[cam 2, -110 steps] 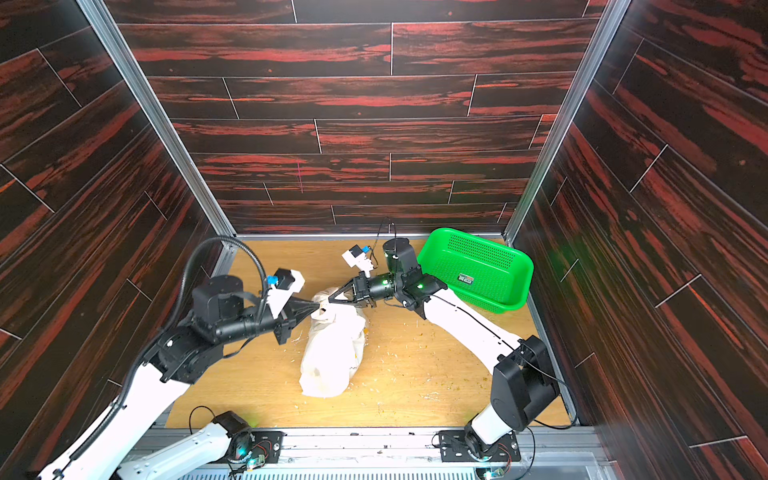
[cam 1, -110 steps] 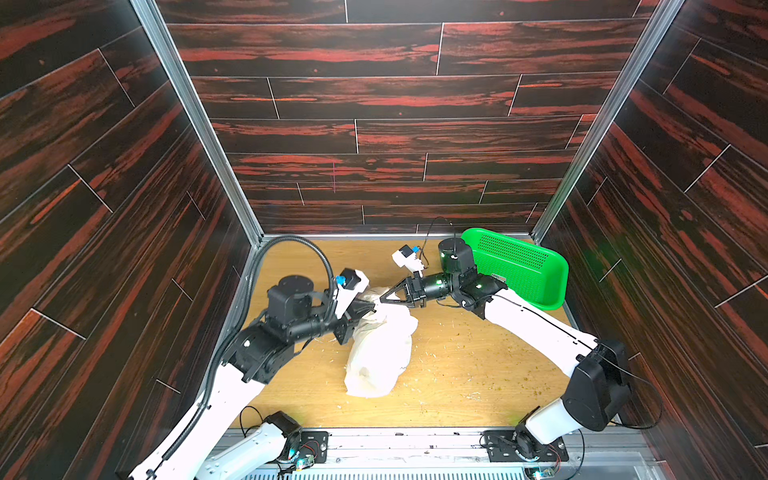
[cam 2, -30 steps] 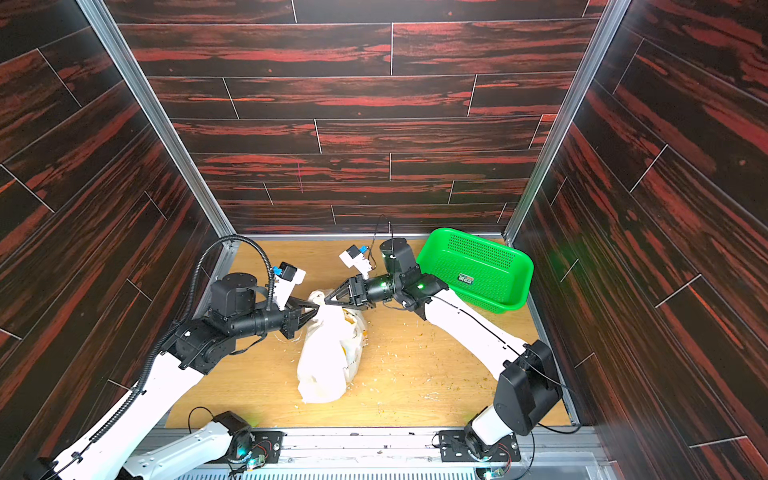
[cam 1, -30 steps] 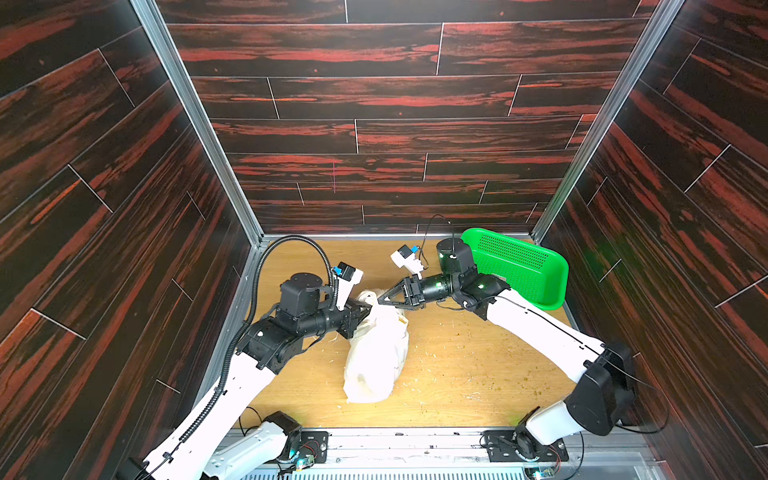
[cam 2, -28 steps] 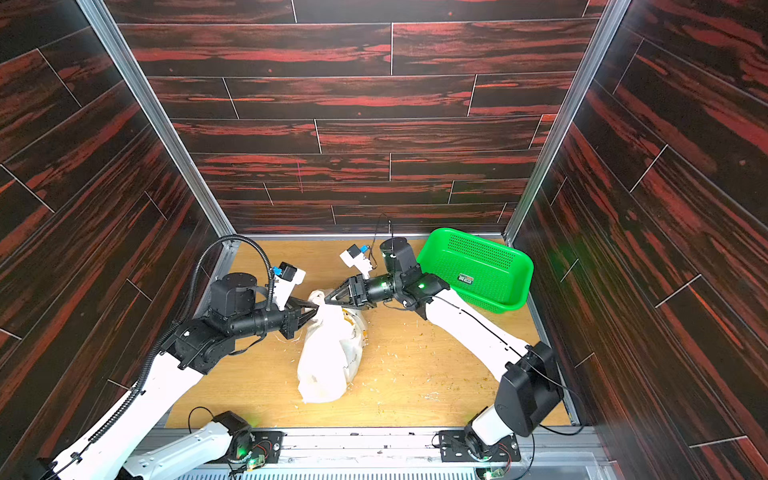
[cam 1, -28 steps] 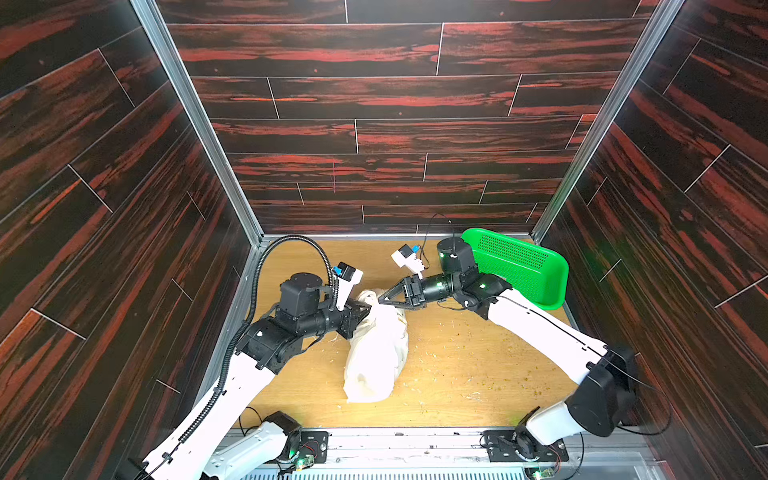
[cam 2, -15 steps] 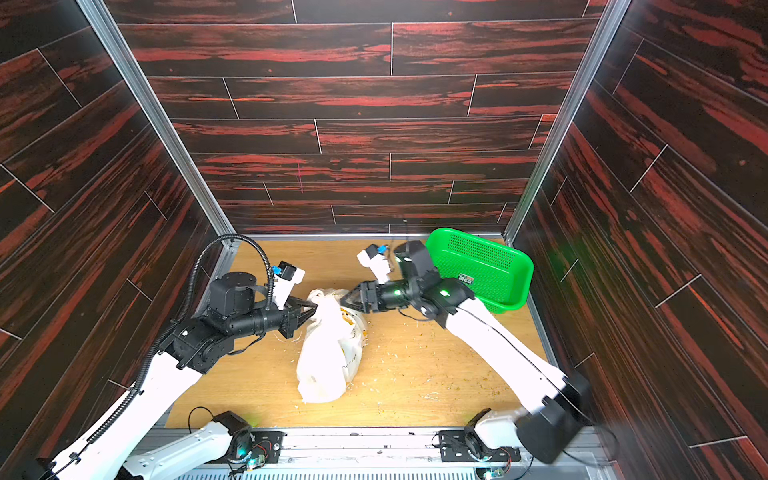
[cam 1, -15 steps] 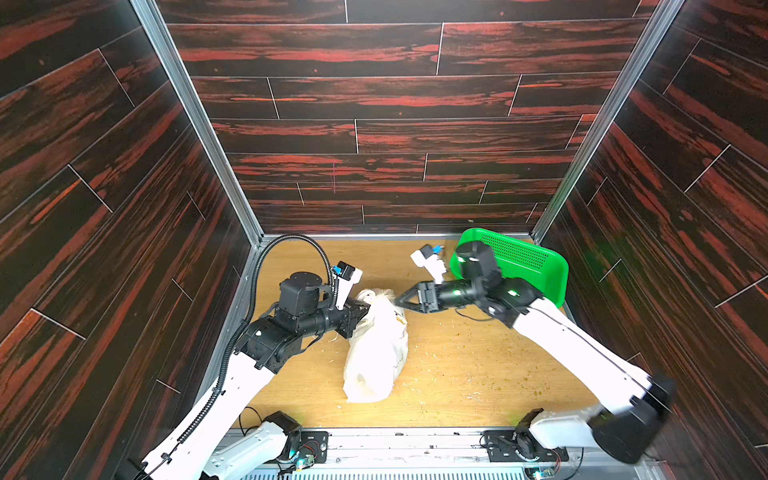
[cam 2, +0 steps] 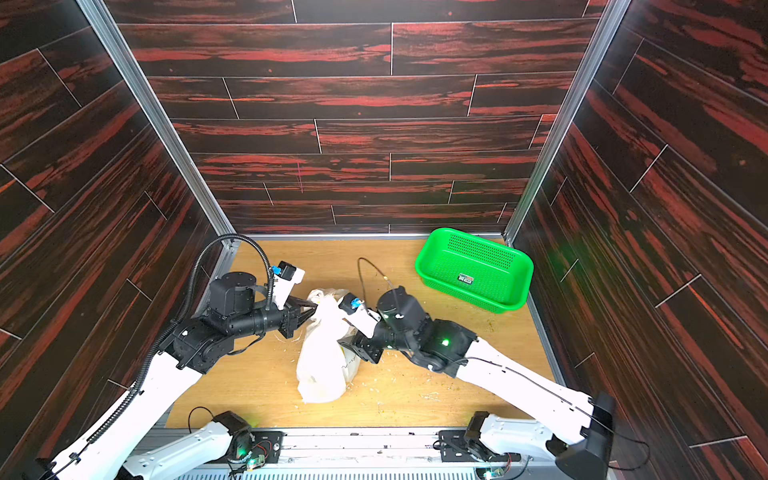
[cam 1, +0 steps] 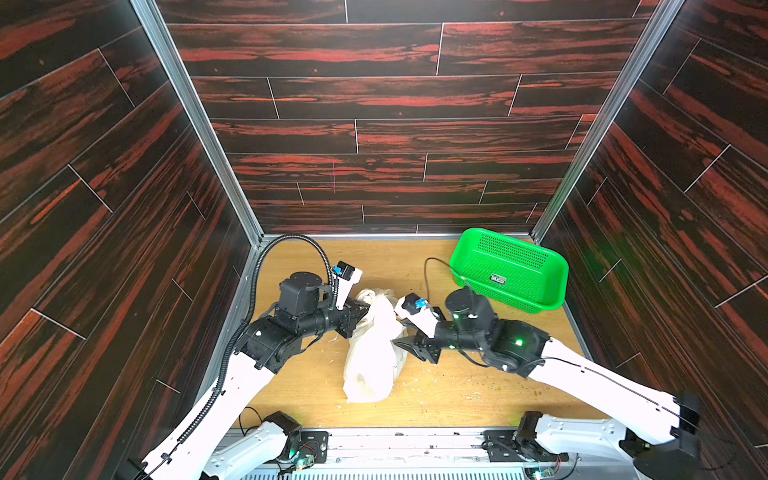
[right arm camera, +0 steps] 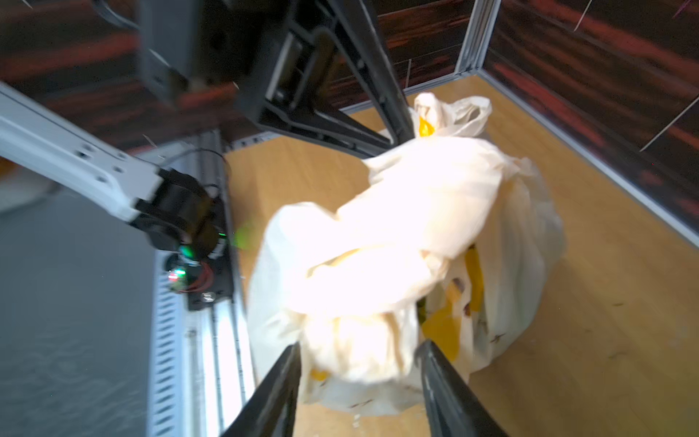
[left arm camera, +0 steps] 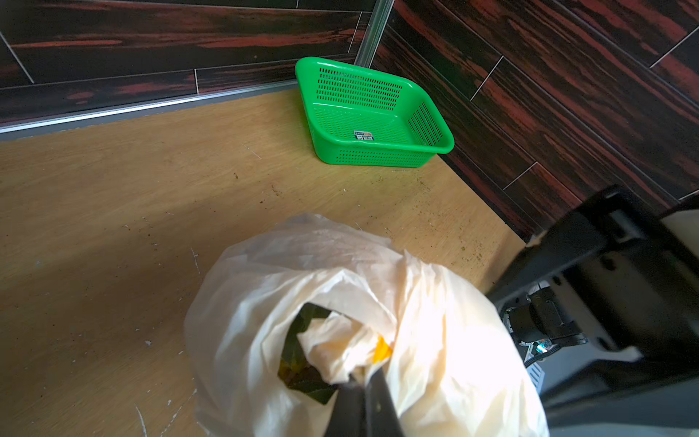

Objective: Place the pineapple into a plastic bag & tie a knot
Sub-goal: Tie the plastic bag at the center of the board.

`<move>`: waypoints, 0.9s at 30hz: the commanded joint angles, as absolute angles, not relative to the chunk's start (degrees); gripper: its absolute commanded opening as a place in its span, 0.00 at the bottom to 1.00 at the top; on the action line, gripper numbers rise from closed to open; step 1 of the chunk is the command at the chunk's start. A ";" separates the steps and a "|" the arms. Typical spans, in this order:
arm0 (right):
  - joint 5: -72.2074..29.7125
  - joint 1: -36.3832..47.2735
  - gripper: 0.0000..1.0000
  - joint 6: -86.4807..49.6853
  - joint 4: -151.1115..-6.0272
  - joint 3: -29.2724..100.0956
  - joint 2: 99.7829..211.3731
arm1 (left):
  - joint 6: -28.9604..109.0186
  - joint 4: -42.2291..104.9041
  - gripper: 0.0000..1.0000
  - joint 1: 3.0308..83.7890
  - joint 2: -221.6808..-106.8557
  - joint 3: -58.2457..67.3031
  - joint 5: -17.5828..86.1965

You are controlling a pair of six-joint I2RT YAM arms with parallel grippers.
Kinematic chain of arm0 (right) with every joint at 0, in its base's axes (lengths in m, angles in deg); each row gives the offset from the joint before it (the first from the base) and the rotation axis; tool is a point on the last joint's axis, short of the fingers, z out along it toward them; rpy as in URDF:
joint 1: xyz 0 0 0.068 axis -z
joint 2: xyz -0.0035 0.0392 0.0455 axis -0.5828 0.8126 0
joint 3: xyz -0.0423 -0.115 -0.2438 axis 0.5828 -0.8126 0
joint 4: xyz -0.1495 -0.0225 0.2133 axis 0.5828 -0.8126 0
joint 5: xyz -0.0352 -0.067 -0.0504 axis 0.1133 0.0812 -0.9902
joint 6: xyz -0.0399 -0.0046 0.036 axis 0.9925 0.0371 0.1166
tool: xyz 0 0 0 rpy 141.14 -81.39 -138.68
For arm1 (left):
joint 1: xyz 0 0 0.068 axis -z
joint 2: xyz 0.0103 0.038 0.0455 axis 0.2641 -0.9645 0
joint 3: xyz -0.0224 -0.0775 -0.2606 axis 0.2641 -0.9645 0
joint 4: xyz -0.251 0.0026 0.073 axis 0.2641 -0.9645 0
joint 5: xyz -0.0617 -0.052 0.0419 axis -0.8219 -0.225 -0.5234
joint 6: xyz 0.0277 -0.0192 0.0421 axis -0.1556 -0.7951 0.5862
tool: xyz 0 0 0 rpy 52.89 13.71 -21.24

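1. The left gripper (cam 1: 366, 309) is closed, pinching a bunched fold at the upper end of the plastic bag (cam 1: 370, 361). In the left wrist view its fingers (left arm camera: 380, 405) meet on white plastic.
2. The plastic bag is filled and held up by its top between both arms. Dark green leaves (left arm camera: 299, 363) show in its mouth.
3. The right gripper (right arm camera: 359, 346) has its jaws apart, astride the bag's side. Whether they touch it cannot be told.
4. The green basket (cam 1: 513, 253) stands in the far right corner, well apart from the bag.
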State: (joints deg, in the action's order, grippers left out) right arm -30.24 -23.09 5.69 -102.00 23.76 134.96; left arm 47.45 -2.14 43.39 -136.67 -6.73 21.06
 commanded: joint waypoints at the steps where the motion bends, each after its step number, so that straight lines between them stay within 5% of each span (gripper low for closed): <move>1: -33.94 -23.50 0.52 11.55 -98.65 23.93 135.32 | 48.14 -1.67 0.00 43.17 -136.09 -5.54 21.06; 10: -31.43 -24.21 0.48 11.07 -97.36 25.41 137.45 | 48.26 -1.75 0.00 43.17 -136.12 -5.40 20.96; 12: -31.18 -24.18 0.38 10.65 -97.62 25.67 137.81 | 48.31 -1.85 0.00 43.17 -136.08 -5.32 20.89; 15: -31.99 -24.21 0.08 9.53 -98.04 25.51 137.78 | 48.62 -2.60 0.00 43.13 -135.87 -4.58 21.29; 17: -32.88 -24.20 0.00 8.44 -98.33 25.02 137.32 | 49.30 -4.19 0.00 43.16 -135.71 -3.29 22.43; 27: -39.00 -24.21 0.00 3.35 -103.30 21.68 135.41 | 59.04 -17.38 0.00 44.20 -136.50 8.33 30.01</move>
